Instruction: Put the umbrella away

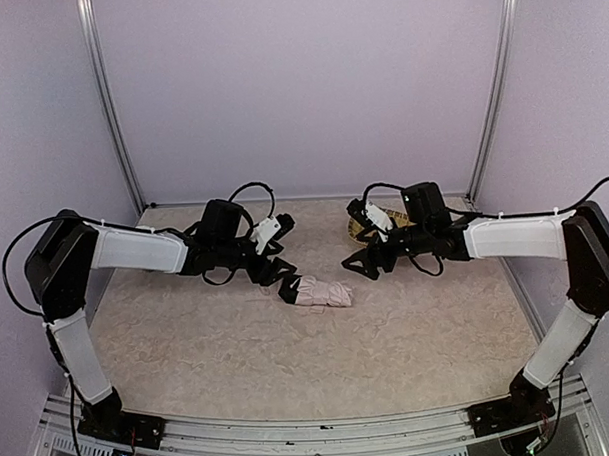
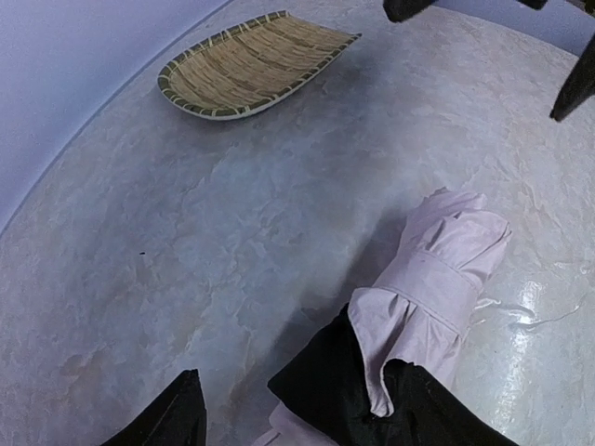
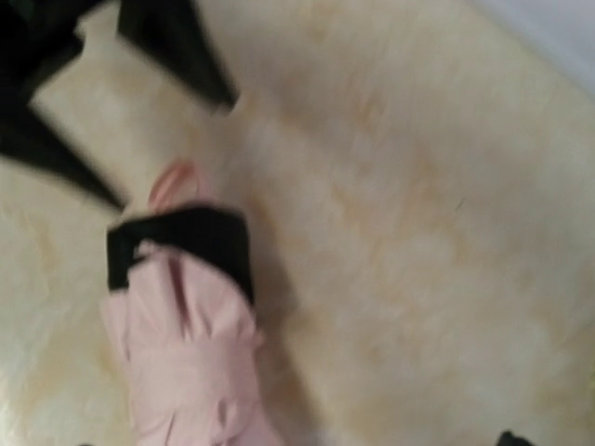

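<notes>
Woven bamboo tray, lying flat, pale marbled tabletop

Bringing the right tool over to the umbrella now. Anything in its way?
Nothing visible does. Only bare table separates the right tool from the umbrella. The left tool is at the umbrella's opposite end, and the woven tray lies toward the back wall, off that line.

text: none readable | labels: none | brands: none | numbers: none | signs: none
</notes>
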Robot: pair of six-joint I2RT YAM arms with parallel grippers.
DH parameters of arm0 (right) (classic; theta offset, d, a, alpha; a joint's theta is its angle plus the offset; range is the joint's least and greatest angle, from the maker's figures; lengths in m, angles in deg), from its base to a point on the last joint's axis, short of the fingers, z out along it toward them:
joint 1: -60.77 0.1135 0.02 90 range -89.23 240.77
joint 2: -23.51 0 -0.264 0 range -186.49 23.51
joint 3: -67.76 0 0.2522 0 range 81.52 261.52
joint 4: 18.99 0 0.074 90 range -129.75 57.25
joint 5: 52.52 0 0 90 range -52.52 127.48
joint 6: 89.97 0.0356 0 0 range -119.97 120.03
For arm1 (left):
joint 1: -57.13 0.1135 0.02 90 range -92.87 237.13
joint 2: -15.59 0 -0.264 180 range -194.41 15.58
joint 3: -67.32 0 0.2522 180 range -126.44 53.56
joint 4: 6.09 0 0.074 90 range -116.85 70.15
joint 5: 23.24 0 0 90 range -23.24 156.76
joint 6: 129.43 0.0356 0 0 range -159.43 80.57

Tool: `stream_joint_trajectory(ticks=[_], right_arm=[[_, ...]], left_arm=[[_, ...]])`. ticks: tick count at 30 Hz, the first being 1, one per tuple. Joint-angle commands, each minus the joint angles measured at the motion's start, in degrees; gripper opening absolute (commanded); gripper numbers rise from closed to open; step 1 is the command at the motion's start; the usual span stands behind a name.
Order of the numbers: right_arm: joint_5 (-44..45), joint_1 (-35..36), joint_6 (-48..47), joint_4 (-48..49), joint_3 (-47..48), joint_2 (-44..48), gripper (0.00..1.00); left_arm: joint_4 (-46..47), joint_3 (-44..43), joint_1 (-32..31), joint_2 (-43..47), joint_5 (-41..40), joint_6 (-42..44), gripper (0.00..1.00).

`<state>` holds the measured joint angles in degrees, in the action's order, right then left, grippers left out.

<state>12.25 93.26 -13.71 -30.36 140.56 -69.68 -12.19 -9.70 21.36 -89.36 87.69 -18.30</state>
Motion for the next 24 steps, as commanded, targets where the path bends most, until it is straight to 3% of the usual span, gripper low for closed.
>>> stream_joint_trajectory(ticks=[1, 5, 10, 12, 18, 21, 24], right_arm=[[-5.01, -0.23, 1.89, -1.78, 1.73, -3.98, 0.90], [-5.39, 0.10, 0.38, -3.39, 1.50, -7.40, 0.88], [3.22, 4.68, -7.83, -3.22, 2.19, -11.37, 0.91], [8.19, 6.92, -10.91, -4.47, 4.49, -13.79, 1.00], [17.73, 10.40, -16.40, -6.47, 9.72, -20.34, 0.99], [21.58, 10.40, -16.98, -9.94, 13.26, -23.87, 0.90], [20.17, 10.40, -17.49, -15.13, 16.78, -26.86, 0.69]], left_arm=[[-0.41, -2.36, 1.77, -0.96, 7.16, -2.34, 0.71], [0.03, 2.56, 0.62, 1.52, 10.98, 4.61, 0.75], [6.37, 9.18, -1.89, 4.33, 1.45, 10.65, 0.77], [6.59, 9.46, -1.56, 4.80, 0.68, 10.56, 0.77], [5.13, 10.79, -2.34, 5.67, -2.50, 14.58, 0.78], [3.41, 10.83, -3.78, 5.25, -5.47, 17.90, 0.78], [2.24, 10.88, -5.86, 4.95, -8.27, 23.69, 0.78]])
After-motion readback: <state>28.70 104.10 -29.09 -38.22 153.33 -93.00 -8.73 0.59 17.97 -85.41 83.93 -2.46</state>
